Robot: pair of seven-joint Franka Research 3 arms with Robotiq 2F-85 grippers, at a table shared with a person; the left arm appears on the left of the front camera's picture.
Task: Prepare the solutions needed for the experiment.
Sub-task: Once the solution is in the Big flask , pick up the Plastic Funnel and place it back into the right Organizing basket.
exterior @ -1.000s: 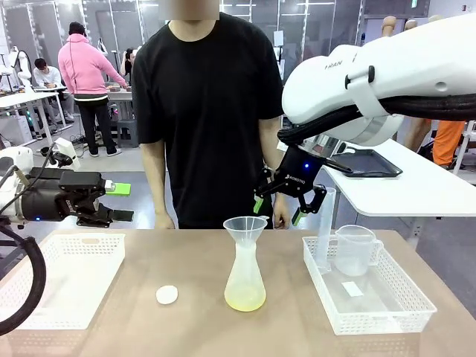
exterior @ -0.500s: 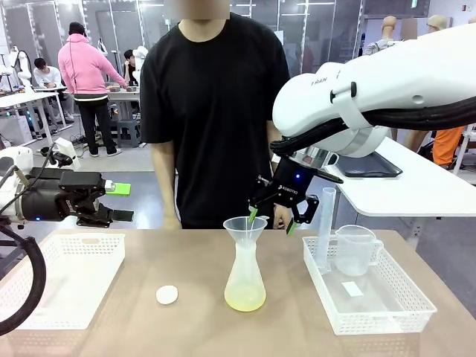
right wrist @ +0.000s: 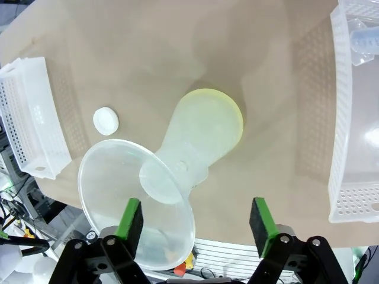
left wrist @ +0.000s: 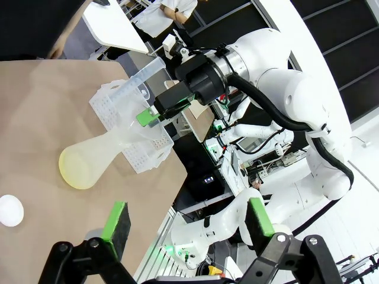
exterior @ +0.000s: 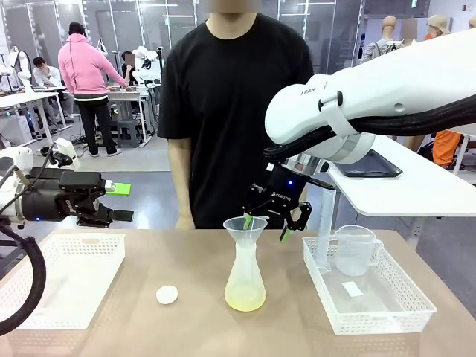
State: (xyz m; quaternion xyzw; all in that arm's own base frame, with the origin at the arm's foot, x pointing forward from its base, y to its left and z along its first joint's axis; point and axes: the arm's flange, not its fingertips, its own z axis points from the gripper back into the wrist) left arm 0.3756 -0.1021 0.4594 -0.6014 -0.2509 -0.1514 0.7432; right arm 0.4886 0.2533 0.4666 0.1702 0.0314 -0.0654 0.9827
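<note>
A frosted conical flask [exterior: 245,271] stands mid-table with the solutions, a little pale yellow-green liquid [exterior: 245,299], in its wide base. A clear funnel [exterior: 245,226] sits in its neck. My right gripper [exterior: 265,227] hangs open just behind and right of the funnel's rim, one green fingertip at the rim. From the right wrist, the funnel [right wrist: 139,198] reaches to the left pad [right wrist: 130,226], with the flask [right wrist: 204,133] beyond the right gripper [right wrist: 195,228]. My left gripper [exterior: 119,202] is open and empty, raised high at the left. The left wrist view shows the left gripper [left wrist: 188,220] and the flask [left wrist: 89,163].
A small white disc [exterior: 166,294] lies left of the flask. A white basket [exterior: 59,279] sits at the left. Another basket [exterior: 372,301] at the right holds a clear handled jug [exterior: 355,249] and a tall cylinder [exterior: 325,227]. A person in a black shirt [exterior: 238,111] stands at the far side.
My right gripper has come down and to the left, reaching the funnel's rim, and its jaws have narrowed a little. The person has shifted right. The left arm has not moved.
</note>
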